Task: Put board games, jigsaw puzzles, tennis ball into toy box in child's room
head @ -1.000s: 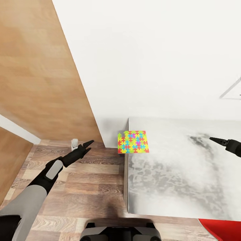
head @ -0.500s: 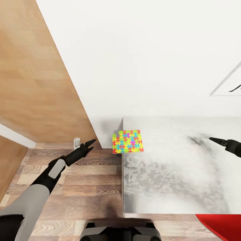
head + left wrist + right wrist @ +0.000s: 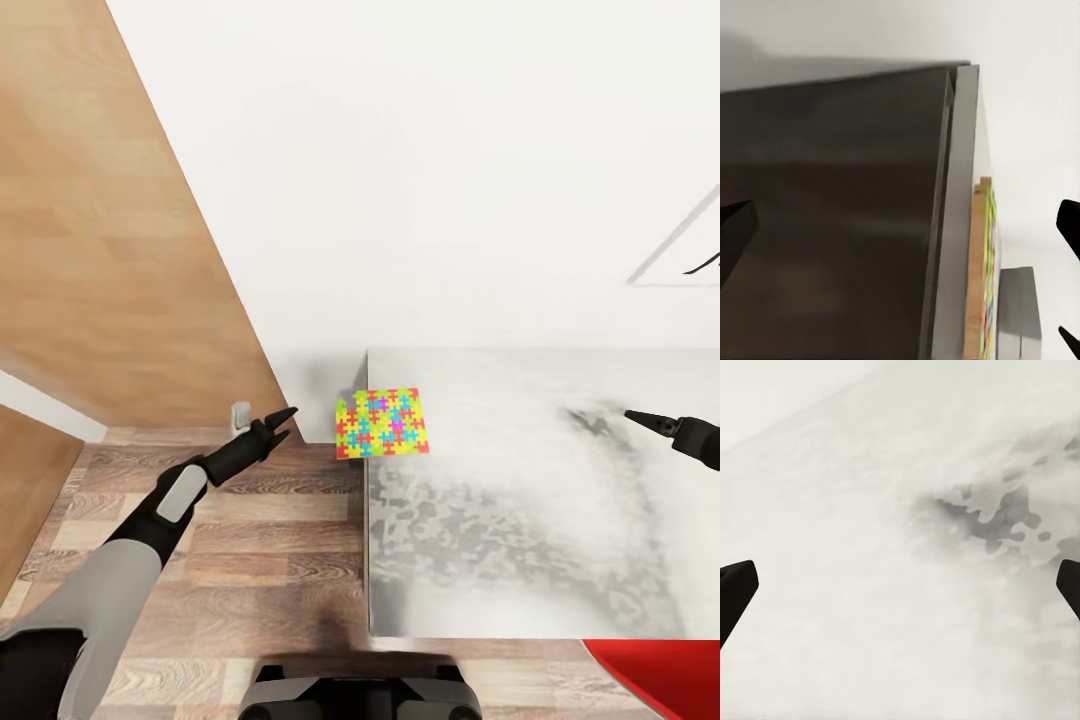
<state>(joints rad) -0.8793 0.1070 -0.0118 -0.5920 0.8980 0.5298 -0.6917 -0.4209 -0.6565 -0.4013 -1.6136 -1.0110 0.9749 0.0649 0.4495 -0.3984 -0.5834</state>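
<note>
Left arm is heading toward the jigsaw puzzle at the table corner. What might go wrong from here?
The jigsaw puzzle overhangs the table edge, so a nudge from the left end effector might tip it onto the floor. It is thin and flat, so pinching it from above looks hard. Approaching from below the tabletop, the open fingers may strike the table edge first.

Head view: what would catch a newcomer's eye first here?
The bright jigsaw puzzle stands out, lying flat at the far-left corner of the pale marbled table, slightly over its edge. The left tool hangs above the wood floor just beside that corner, and the right tool hovers over the tabletop.
</note>
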